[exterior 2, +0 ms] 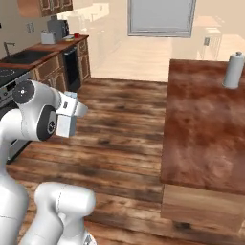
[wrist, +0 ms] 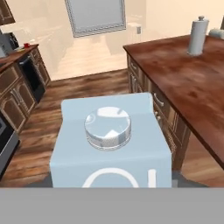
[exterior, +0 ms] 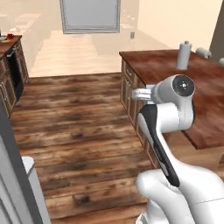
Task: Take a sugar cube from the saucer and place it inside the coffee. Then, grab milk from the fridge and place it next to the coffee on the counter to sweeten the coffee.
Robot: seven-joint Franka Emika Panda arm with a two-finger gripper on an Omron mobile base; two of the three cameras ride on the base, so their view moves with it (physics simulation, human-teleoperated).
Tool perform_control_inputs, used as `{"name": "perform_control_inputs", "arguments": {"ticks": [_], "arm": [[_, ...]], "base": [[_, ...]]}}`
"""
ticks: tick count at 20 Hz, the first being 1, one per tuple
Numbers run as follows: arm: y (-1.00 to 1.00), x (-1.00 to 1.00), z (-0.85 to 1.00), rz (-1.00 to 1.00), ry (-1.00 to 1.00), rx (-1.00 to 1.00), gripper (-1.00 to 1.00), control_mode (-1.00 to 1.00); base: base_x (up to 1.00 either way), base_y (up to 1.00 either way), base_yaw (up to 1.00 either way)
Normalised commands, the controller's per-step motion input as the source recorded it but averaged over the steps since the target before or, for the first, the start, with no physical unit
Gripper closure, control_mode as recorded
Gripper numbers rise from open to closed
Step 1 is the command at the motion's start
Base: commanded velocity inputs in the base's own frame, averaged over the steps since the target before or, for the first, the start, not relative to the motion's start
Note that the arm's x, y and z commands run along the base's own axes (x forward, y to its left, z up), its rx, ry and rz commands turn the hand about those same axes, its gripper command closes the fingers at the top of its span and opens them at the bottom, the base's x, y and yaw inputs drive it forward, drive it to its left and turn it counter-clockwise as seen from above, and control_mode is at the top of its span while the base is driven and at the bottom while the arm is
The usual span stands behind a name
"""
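The milk [wrist: 109, 144] is sitting in the tool, jaws part open around the carton, so the fetching step is in hand. Far left, the red mug [exterior 2: 76, 35] is waiting on the counter [exterior 2: 52, 48]. Next the base is needing to cross open floor [exterior 2: 119, 129], keeping off the island's [exterior 2: 206, 119] near edge on the right.

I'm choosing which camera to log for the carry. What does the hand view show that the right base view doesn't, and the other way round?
Hand view: the milk carton close up from above, its round cap on top, with the floor beneath it. Right base view: the white arm, the sink and the stove top. Both: the wooden island with its paper towel roll, and the red mug far off on the left.
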Motion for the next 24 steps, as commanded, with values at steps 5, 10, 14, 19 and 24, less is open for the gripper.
{"name": "perform_control_inputs", "arguments": {"ticks": [5,10,14,19,24], "arm": [[0.00,0.00,0.00,0.00,0.00,0.00,1.00,1.00],[0.00,0.00,0.00,0.00,0.00,0.00,1.00,1.00],[0.00,0.00,0.00,0.00,0.00,0.00,1.00,1.00],[0.00,0.00,0.00,0.00,0.00,0.00,1.00,1.00],[0.00,0.00,0.00,0.00,0.00,0.00,1.00,1.00]], "base": [[1.00,0.34,0.11],[1.00,0.40,0.20],[1.00,0.32,0.26],[1.00,0.20,0.29],[1.00,0.04,0.29]]}}
